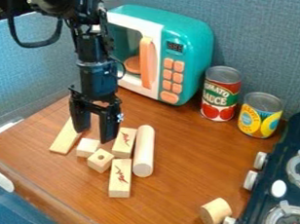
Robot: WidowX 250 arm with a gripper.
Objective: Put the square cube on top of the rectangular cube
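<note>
Near parted black fingers [110, 126], a round-holed wooden cube [97, 162].

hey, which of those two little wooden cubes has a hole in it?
The cube nearer the camera: a round, dark hole shows in it. The other cube, farther back and closer to the flat plank, shows no hole.

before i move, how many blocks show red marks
2: the upper block is beside the long cylinder; the lower block is nearer the camera, by the holed cube. Other blocks may hide marks.
</note>
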